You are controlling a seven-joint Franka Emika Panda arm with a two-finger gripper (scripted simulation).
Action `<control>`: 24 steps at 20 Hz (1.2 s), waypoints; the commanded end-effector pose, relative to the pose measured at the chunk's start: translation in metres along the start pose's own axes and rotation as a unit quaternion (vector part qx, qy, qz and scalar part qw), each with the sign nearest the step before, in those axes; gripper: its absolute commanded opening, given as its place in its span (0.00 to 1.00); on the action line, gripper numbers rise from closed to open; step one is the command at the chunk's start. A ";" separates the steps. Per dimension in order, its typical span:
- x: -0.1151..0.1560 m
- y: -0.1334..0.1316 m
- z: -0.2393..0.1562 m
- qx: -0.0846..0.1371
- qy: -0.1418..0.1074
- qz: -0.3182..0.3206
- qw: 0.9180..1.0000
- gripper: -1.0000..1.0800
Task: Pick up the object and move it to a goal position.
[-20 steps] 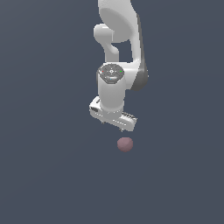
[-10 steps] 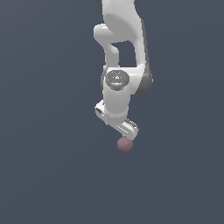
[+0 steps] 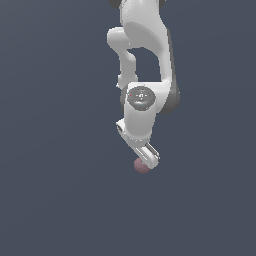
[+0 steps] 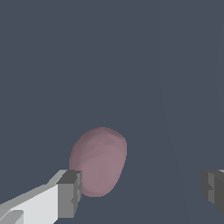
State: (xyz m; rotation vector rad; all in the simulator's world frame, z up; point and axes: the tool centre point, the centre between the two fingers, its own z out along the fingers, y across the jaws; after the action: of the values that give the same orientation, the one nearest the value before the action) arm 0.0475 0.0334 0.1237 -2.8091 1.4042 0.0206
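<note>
The object is a small dusty-pink ball (image 3: 141, 167) on the dark grey floor. In the exterior view the white gripper (image 3: 146, 161) hangs just over it and hides its upper part. In the wrist view the ball (image 4: 99, 160) lies between the two fingers, close to one grey-tipped finger (image 4: 69, 193) and well apart from the other finger (image 4: 213, 188). The gripper (image 4: 140, 190) is open and holds nothing.
The plain dark grey floor (image 3: 55, 200) fills both views. The white arm (image 3: 142, 55) rises from the gripper to the top of the exterior view. No other object shows.
The gripper has come down and turned, moving toward the exterior view's right until it stands over the ball. The ball has not moved.
</note>
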 end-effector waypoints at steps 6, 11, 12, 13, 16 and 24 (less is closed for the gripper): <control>-0.005 -0.017 0.008 0.001 0.002 0.092 0.996 0.96; -0.008 -0.027 0.012 0.002 0.003 0.148 0.989 0.96; -0.009 -0.029 0.013 0.002 0.004 0.157 0.988 0.96; -0.009 -0.030 0.014 0.002 0.004 0.166 0.986 0.96; -0.011 -0.034 0.016 0.003 0.004 0.188 0.982 0.96; -0.013 -0.041 0.019 0.004 0.005 0.222 0.975 0.96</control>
State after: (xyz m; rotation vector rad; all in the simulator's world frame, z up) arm 0.0714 0.0680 0.1053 -2.4391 1.9802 0.0011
